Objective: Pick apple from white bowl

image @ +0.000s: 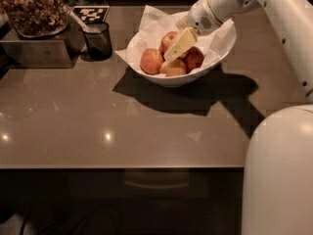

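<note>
The white bowl (168, 80) stands on the counter at the back centre, lined with crumpled white paper, and holds several apples. The red-orange apple (167, 38) lies at the back of the bowl. Another orange-red apple (151, 61) is on the left, a pale yellow one (173, 67) at the front, and a darker red one (194, 59) on the right. My gripper (181, 44), pale yellow, reaches down from the upper right into the bowl. It lies against the right side of the red-orange apple and hides part of it.
A small dark cup (98, 40) with a spoon stands left of the bowl. A clear jar of brown food (32, 11) sits on a box at the far left. My white arm (274, 13) crosses the upper right, and my base (279, 175) fills the lower right.
</note>
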Motion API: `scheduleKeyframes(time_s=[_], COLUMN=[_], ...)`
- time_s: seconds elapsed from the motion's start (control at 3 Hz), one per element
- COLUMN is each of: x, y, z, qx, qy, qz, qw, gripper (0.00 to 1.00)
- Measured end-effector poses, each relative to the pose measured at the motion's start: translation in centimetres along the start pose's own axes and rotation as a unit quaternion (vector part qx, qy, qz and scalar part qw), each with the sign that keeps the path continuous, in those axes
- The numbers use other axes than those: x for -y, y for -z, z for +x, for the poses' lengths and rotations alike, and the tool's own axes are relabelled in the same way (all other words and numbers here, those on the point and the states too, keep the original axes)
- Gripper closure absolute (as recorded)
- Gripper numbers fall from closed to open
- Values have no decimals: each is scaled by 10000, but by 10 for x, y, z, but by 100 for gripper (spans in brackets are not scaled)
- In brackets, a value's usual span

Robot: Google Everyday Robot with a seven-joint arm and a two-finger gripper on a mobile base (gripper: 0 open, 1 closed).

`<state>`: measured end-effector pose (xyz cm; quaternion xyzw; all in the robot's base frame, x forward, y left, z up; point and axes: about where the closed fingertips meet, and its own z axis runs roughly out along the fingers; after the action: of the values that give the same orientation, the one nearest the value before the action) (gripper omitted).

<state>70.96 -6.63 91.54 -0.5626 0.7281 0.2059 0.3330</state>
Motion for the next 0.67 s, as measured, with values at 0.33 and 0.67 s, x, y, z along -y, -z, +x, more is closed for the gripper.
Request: scheduleKeyframes(time_s=[0.33, 0.67], x=[4, 4], y=[-6, -11], z=[-3, 1], qx=[-6, -76], qy=[56, 54], qz=[-52, -112], qw=[10000, 9999], gripper=[22, 26])
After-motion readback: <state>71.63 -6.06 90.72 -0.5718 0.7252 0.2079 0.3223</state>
